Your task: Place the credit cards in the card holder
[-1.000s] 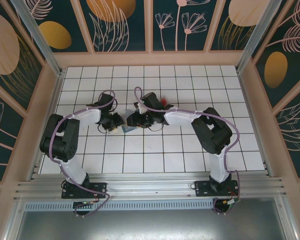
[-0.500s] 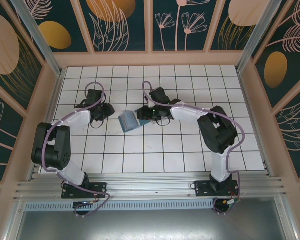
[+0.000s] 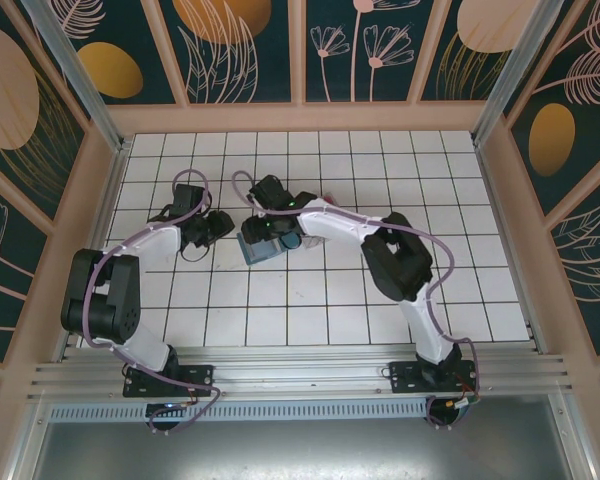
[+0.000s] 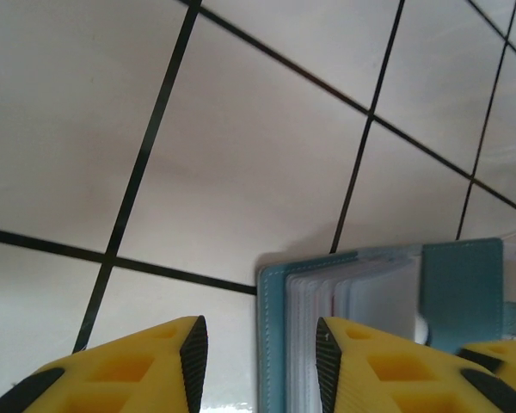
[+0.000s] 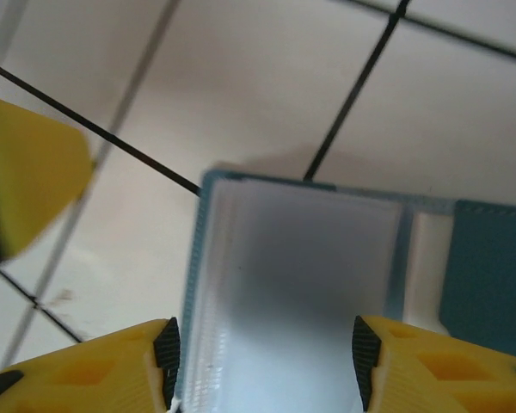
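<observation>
Swung leftward, the right gripper hangs jaws-apart over the card holder; the left gripper sits alongside, likewise parted.

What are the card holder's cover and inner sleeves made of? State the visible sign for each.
Card holder cover: probably leather or imitation leather, matte teal; a stitched seam runs along its edge. Inner sleeves: likely thin clear plastic, slightly frosted and glossy; stacked translucent layers show at the open edge.
</observation>
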Controlling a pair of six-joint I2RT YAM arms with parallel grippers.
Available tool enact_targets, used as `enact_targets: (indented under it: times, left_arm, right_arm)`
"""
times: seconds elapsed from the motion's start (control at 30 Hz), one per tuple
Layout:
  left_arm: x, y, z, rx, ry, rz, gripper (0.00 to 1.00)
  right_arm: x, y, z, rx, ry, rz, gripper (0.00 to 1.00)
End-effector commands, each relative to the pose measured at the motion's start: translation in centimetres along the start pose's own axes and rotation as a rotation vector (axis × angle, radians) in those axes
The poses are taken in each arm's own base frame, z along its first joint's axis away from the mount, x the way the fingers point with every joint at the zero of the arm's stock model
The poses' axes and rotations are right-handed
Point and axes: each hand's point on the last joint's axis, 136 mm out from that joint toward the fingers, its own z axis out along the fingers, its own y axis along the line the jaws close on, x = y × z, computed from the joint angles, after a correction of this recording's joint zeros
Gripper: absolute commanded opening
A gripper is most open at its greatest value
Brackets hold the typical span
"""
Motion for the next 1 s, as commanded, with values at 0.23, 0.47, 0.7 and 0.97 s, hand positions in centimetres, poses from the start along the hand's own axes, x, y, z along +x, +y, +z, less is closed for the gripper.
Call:
enact_targets:
  times: [0.23, 0.47, 0.7, 0.97]
  left_arm:
    - [0.7, 0.1, -0.1, 0.019, -0.003, -0.01, 0.42]
    - [0.9, 0.3, 0.0, 0.019, 0.0, -0.009, 0.42]
    - [0.9, 0.0, -0.4, 0.026, 0.0, -0.002, 0.42]
    - [0.7, -0.6, -1.7, 0.05, -0.018, 0.008, 0.42]
  right_arm:
    - [1.4, -2.2, 1.9, 0.105, 0.064, -0.023, 0.56]
    - [1.6, -3.3, 1.9, 0.128, 0.065, -0.005, 0.4]
    - [1.5, -3.7, 0.9, 0.07, 0.046, 0.05, 0.2]
    - [2.1, 1.8, -1.8, -0.369, 0.04, 0.237, 0.16]
